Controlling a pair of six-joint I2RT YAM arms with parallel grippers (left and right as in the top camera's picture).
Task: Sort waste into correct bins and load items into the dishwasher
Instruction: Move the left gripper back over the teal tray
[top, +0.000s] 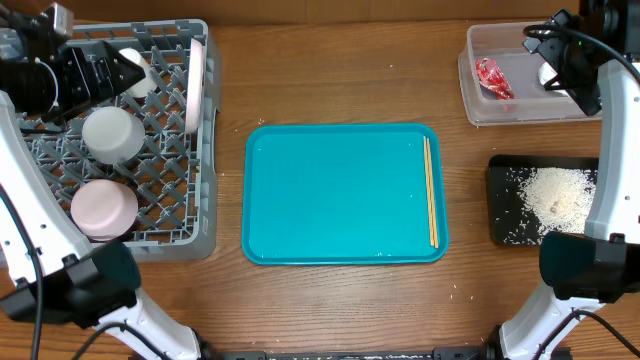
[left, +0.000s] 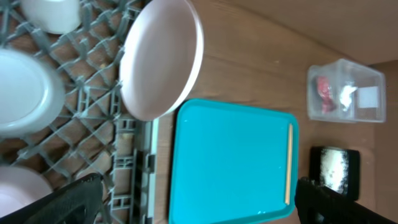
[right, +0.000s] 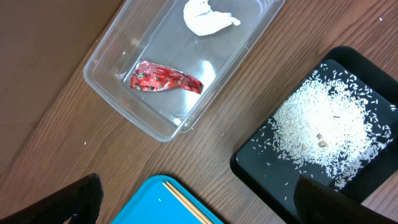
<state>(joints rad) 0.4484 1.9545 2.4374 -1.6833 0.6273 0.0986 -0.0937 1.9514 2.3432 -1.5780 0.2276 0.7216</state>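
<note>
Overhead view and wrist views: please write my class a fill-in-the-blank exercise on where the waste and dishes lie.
1. The clear tub holds ____ pieces of waste: a red wrapper and a white tissue.
2. Between that tub and the black tray, only the ____ one holds rice grains.
3. The chopsticks lie on the teal tray, along its ____ edge seen from overhead.
4. The large plate stands on its ____ in the dish rack.
Missing words: two; black; right; edge.
</note>
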